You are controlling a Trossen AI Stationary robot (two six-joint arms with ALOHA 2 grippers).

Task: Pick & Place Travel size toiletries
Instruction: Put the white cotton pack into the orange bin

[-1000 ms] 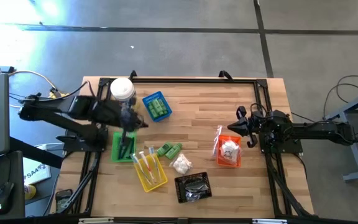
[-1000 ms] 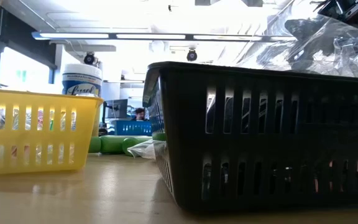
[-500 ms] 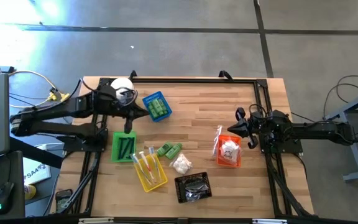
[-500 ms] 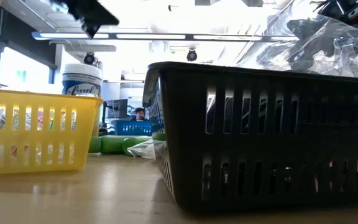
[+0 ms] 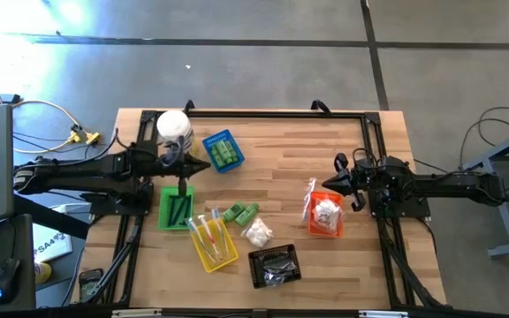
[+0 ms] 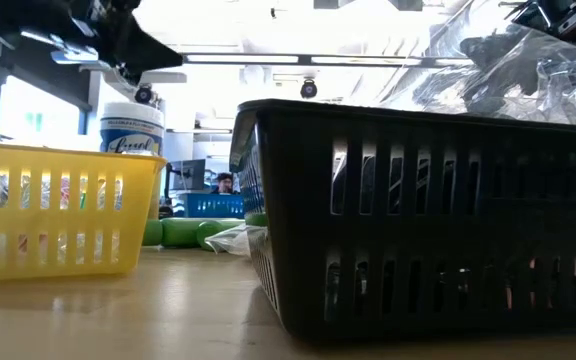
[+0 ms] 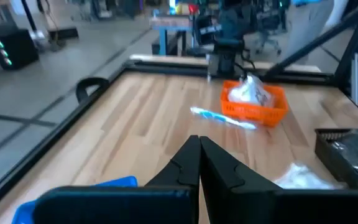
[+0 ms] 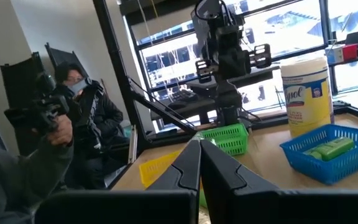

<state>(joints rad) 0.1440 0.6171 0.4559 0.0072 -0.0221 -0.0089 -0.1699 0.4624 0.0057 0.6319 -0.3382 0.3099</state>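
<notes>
High view looks down on a wooden tabletop (image 5: pixel 290 168) where the toiletries are sorted into small baskets: green bottles (image 5: pixel 225 155) in a blue basket (image 5: pixel 222 150) toward the far left part, black combs (image 5: pixel 180 208) in a green basket (image 5: pixel 177 208) at the left edge, clear-wrapped sticks (image 5: pixel 208 233) in a yellow basket (image 5: pixel 212 242) near the front edge, white puffy packets (image 5: pixel 326 213) in an orange basket (image 5: pixel 325 215) toward the right, and crinkled clear-wrapped items (image 5: pixel 277 265) in a black basket (image 5: pixel 275 266) at the front edge. Two more green bottles (image 5: pixel 240 213) and a white packet (image 5: pixel 257 232) lie loose on the wood between the yellow and orange baskets, and one wrapped stick (image 5: pixel 307 200) lies just beside the orange one. A white wipes jar (image 5: pixel 173 128) stands at the far left corner; its yellow label carries blue script (it looks like "Lysol" in the right wrist view, though not sharply). The left claw (image 5: pixel 203 167) is pinched together and empty, over the tabletop between the jar and the green basket; a second ago it was above the green basket, and the arm has since drawn back lower and flatter. The right claw (image 5: pixel 333 177), also pressed together and empty, waits at the right edge, unchanged. A seated person shows beyond the tabletop.
</notes>
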